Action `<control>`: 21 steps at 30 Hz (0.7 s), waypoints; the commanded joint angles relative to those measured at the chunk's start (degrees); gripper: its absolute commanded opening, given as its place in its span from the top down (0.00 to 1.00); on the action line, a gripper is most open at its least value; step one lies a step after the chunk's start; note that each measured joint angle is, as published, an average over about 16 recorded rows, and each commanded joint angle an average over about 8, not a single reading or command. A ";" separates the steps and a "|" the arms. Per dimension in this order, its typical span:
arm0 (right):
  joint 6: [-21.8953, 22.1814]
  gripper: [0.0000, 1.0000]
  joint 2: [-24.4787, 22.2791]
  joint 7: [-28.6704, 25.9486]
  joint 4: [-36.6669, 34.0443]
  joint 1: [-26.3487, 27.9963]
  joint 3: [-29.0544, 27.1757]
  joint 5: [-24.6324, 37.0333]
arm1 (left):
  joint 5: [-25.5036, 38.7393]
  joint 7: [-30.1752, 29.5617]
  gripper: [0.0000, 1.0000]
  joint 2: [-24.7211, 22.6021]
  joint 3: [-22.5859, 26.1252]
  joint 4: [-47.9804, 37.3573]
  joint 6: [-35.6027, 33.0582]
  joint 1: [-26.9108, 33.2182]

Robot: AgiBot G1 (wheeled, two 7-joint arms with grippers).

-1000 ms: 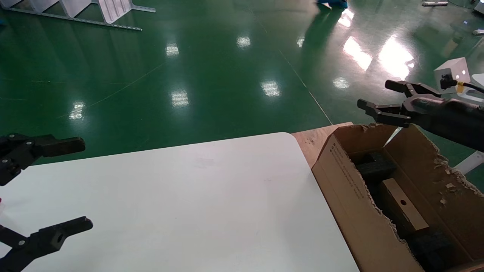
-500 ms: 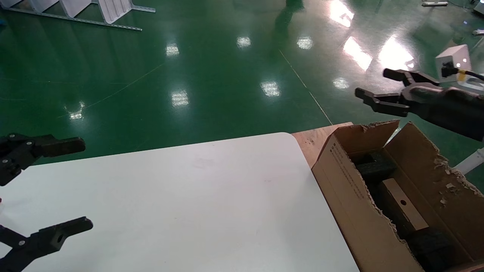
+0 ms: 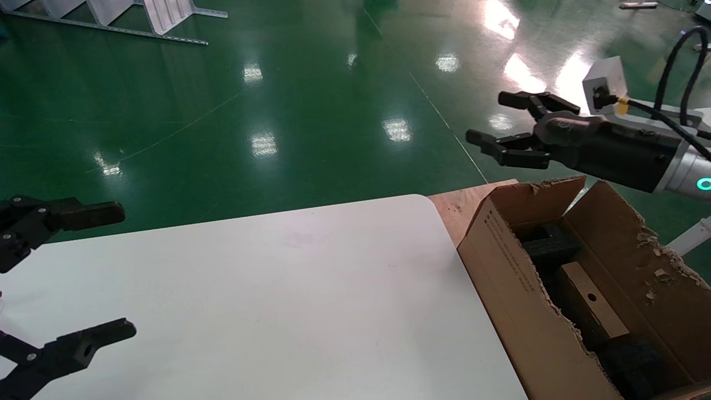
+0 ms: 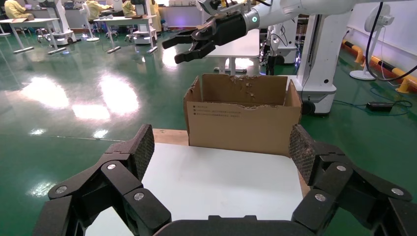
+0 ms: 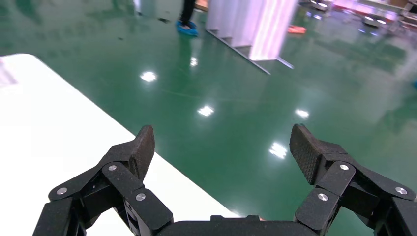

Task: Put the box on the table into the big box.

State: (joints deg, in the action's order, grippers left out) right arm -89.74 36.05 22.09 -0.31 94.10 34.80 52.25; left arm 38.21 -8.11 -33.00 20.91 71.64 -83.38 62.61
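The small brown box, with a round black hole in its top face, lies inside the big box, a ragged-edged cardboard carton standing off the right end of the white table. In the left wrist view the big box stands beyond the table. My right gripper hangs open and empty in the air above and beyond the carton's far corner; its own view shows the open right gripper over green floor. My left gripper is open and empty at the table's left edge.
Black foam blocks lie in the carton beside the small box. A wooden board shows under the carton at the table's corner. Glossy green floor surrounds the table. White metal racks lie on the floor at the far left.
My right gripper has risen from over the carton's far corner and moved leftward, still open. The small box stays in the carton. The left arm has not moved.
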 commanded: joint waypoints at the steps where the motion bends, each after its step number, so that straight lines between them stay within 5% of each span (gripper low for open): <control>1: 0.21 0.00 -0.05 -1.67 3.75 -1.65 -0.95 -0.53 | 0.00 0.00 0.00 0.00 0.00 0.00 0.00 0.00; 21: 2.25 0.00 -0.58 -18.30 41.18 -18.13 -10.46 -5.79 | 0.00 0.00 0.00 0.00 0.01 0.00 0.00 0.00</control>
State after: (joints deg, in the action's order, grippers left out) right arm -87.48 35.48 3.79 40.87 75.97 24.33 46.46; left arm 38.21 -8.11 -33.00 20.91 71.64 -83.38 62.61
